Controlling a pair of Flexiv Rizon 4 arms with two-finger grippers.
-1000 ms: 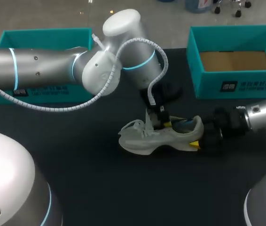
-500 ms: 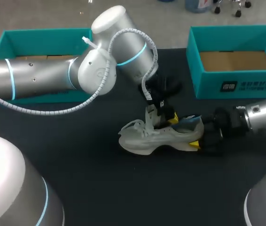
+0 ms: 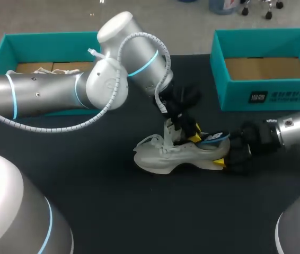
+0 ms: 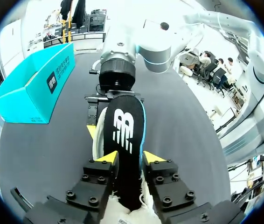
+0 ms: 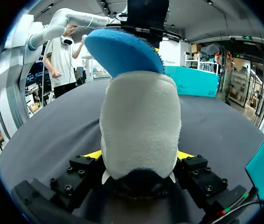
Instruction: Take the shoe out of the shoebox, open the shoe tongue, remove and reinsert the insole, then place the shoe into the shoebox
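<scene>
The shoe (image 3: 176, 153) lies on its sole on the dark table (image 3: 113, 211), out of its box. At the shoe's heel, the right gripper (image 5: 139, 156) has both yellow-tipped fingers pressed against the heel's two sides, so it is clamped on the shoe and pins it down. Above the shoe's opening, the left gripper (image 4: 129, 158) pinches the insole (image 4: 122, 135) by its edges. The insole's heel end is raised clear of the shoe's collar, while its front end seems to run down inside, under the laces.

This looks like the removal of the insole, about halfway through. To do it well, the pull should go up and back toward the shoe's heel, along the shoe's length, so the front end slides out without snagging on the tongue. The right gripper needs a firm hold, or the shoe will lift with it.

Beyond the shoe's heel stands the open shoebox (image 3: 269, 95); beyond its toe, a second box (image 3: 49, 38).
</scene>
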